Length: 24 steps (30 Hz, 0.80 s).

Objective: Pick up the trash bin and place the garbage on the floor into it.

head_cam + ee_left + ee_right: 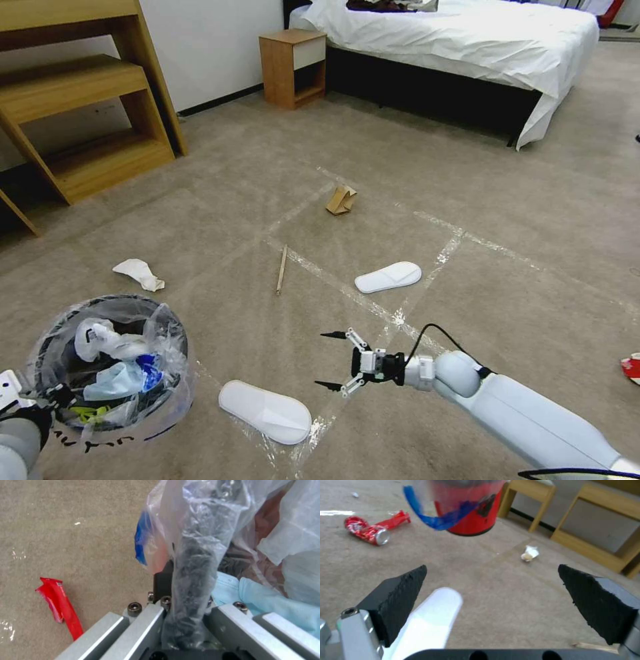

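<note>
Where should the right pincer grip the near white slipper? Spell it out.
Across its narrow width, probably near the rounded end nearest the open right pincer. The near white slipper lies flat on the floor, so coming from above, straddling both long edges, looks best.

**Galbot arm hardware, up close**

The right arm (533,413) is smooth, glossy white with a rounded ball-like wrist joint. A thin black cable loops over that joint to a black-and-white gripper body. The right gripper (331,360) has skinny silver linkages ending in pointed black tips; close up, those fingertips (403,597) are wedge-shaped with rough, ridged black faces. The left gripper (186,620) is brushed grey metal bars with dark hex-socket screws on a black base.
</note>
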Tool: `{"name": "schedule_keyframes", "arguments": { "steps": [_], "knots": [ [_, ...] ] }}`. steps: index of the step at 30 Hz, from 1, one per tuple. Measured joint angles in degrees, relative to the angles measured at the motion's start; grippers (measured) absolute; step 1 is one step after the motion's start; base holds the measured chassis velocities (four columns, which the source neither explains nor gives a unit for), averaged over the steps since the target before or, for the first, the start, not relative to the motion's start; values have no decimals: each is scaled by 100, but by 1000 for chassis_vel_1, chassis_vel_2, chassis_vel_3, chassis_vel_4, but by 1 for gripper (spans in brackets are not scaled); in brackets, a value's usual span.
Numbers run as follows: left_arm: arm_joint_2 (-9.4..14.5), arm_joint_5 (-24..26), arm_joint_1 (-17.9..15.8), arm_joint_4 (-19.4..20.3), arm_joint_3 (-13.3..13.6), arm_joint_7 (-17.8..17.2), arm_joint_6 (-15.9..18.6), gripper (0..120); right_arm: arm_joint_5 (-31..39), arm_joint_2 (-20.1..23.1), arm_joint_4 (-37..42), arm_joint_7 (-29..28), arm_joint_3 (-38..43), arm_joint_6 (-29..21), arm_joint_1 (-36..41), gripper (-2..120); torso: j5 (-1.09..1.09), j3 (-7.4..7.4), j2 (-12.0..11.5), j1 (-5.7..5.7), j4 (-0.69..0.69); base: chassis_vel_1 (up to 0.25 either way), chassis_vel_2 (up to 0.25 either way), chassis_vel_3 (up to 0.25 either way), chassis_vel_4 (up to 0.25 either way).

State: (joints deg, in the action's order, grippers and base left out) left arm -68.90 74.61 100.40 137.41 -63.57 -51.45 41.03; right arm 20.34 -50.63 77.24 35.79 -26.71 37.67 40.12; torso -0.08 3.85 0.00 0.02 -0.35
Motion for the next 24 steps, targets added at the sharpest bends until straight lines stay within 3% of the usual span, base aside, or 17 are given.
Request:
{"name": "schedule_keyframes", "arguments": {
  "steps": [24],
  "knots": [
    [-39,-109,-41,-44,82,16,-23,0,-328,-368,-1142,137,-39,233,501,100,1,-1,0,0,-1,0,0,0,0]
  ]
}}
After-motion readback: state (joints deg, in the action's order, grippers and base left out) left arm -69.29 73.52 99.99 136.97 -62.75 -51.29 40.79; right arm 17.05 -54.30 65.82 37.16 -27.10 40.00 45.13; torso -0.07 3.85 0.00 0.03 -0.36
